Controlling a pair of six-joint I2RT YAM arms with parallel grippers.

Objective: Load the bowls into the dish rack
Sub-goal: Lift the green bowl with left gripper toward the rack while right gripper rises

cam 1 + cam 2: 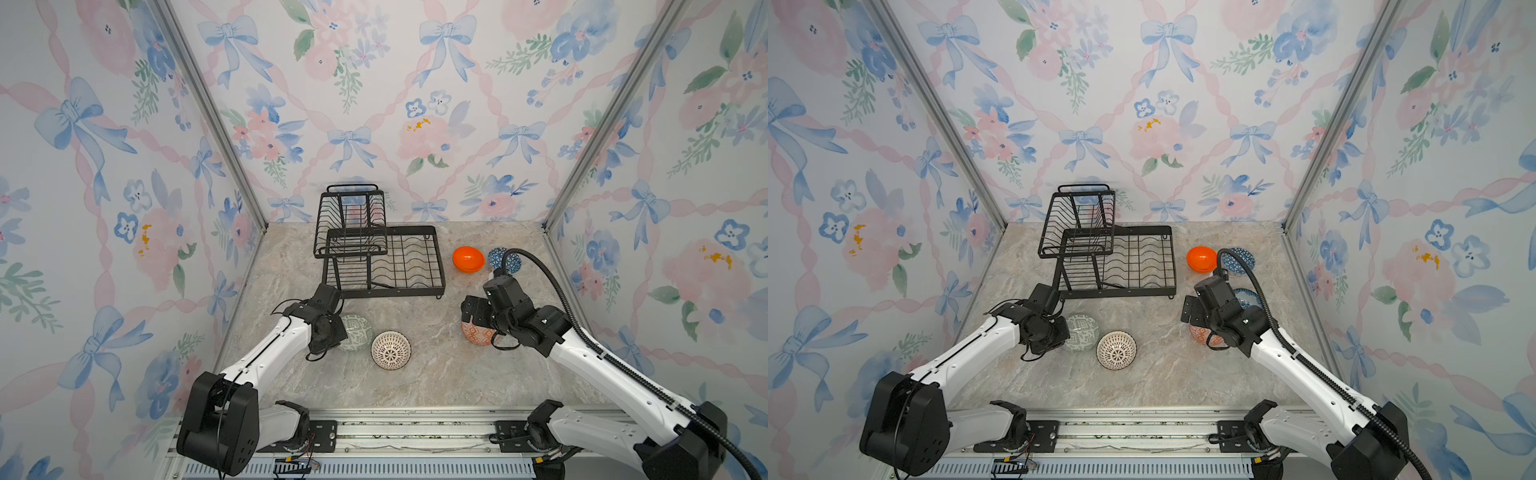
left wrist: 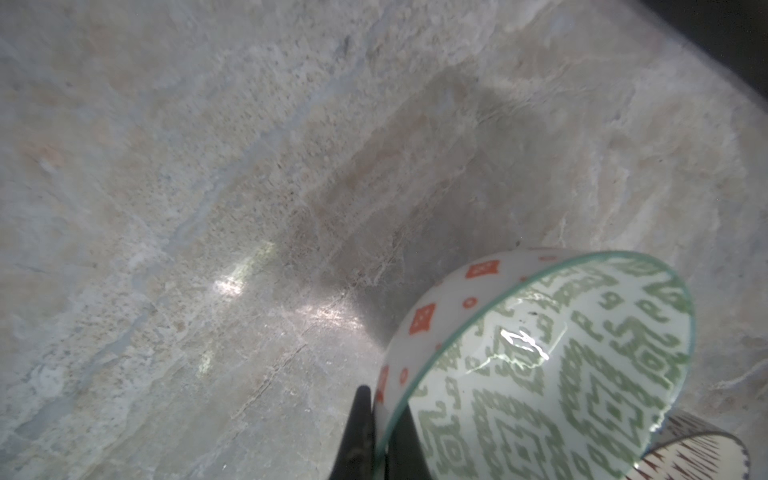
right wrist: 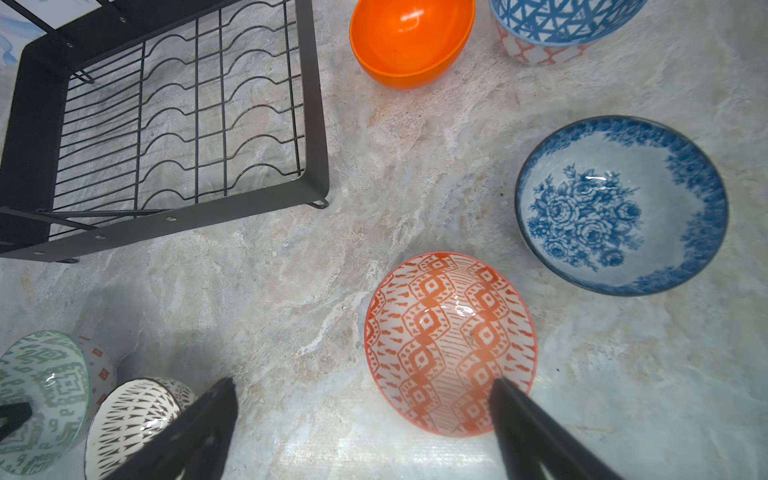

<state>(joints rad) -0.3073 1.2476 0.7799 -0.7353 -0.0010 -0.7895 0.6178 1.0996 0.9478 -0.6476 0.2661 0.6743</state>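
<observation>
Your left pincer (image 2: 384,409) is clamped on the rim of the grey-green bowl (image 2: 561,365), one finger (image 2: 360,419) outside the wall and the other inside. The bowl is tipped up on its side; can't tell if it touches the table (image 1: 436,374). In both top views the wrist hides that pincer, and the grey-green bowl (image 1: 356,332) shows just right of it, in front of the dish rack (image 1: 399,293). The lattice bowl (image 1: 390,350) sits just beside it on the table.

Your right pincer (image 3: 363,386) is spread wide, gripping nothing. It hangs over the near edge of the orange-and-white bowl (image 3: 449,340), one fingertip over the bowl's inside, the other over bare table. That bowl is upright on the table, right side. The blue floral bowl (image 3: 619,203) is near it, farther right. The plain orange bowl (image 1: 468,259) and the blue geometric bowl (image 1: 495,257) sit side by side just right of the rack's lower tray. The rack stands at the back, left of centre, upper basket on its left end.
</observation>
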